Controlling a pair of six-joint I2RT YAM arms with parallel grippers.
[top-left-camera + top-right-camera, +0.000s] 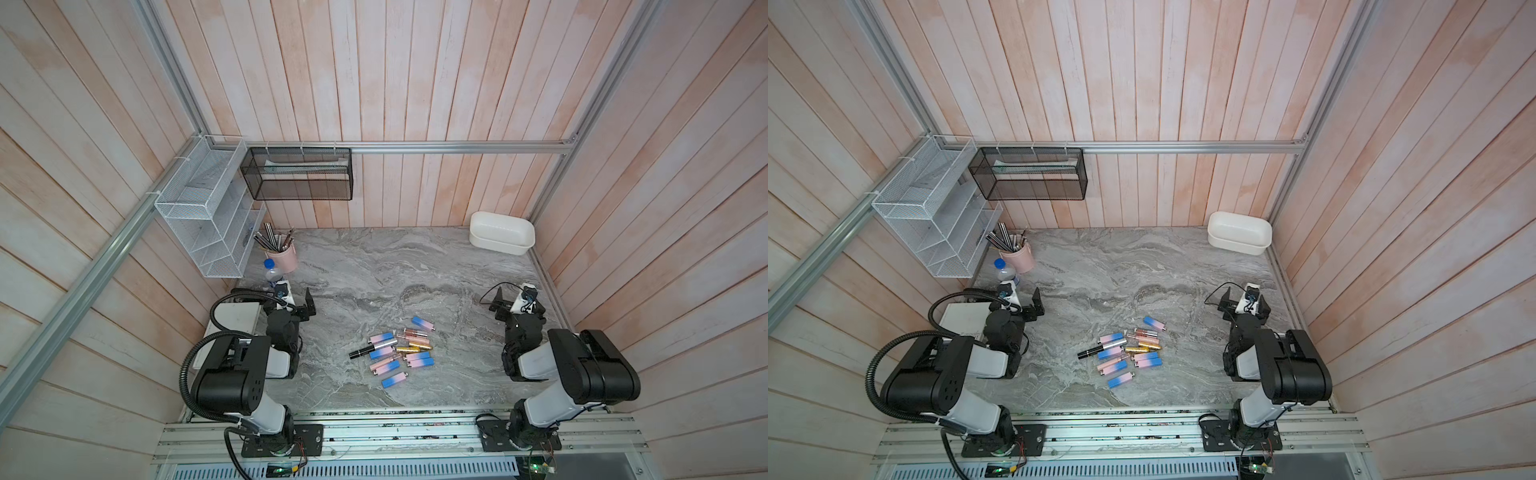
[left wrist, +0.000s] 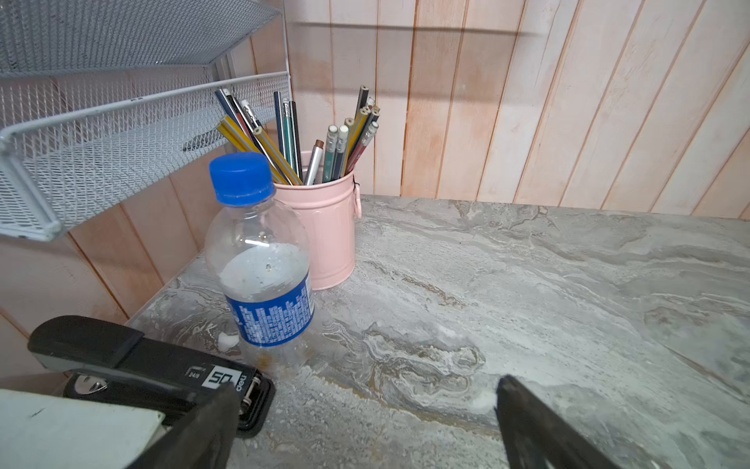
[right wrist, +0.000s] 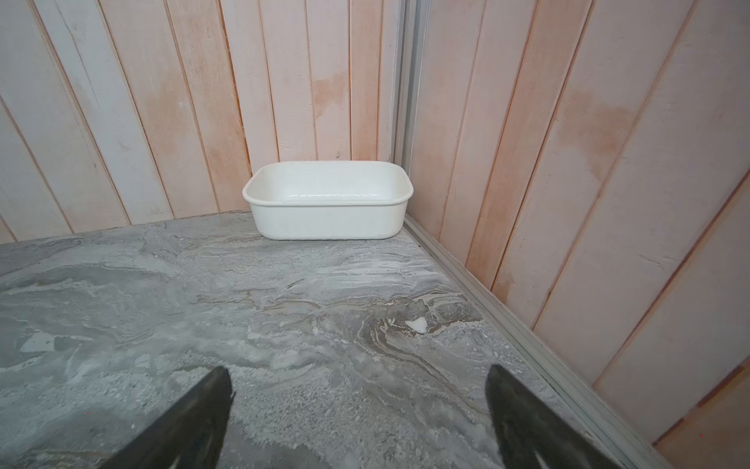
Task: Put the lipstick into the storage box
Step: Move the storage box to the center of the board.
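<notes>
Starting condition of the task. A loose heap of lipsticks lies flat on the marble-patterned table, near its front edge and between the two arms; none is lifted. The storage box stands well apart from the heap in the far right corner, close against the back wall, with its long axis running along that wall. In the right wrist view no tube shows in the visible part of its interior, though the near wall hides a strip of the floor. The left end effector has its jaws spread wide with nothing between them, over bare table on the left side. The right end effector is likewise spread and empty, facing the box from the right side. Judged from this, no part of the task is done: reaching, grasping, carrying and releasing all remain. Orientation: most tubes lie with their long axes roughly crosswise, from one arm's side toward the other, each tilted a little. The black-and-silver tube points its black end toward the left arm. One pink-and-blue tube lies apart from the rest on the far right of the heap — probably the easiest to take cleanly.
</notes>
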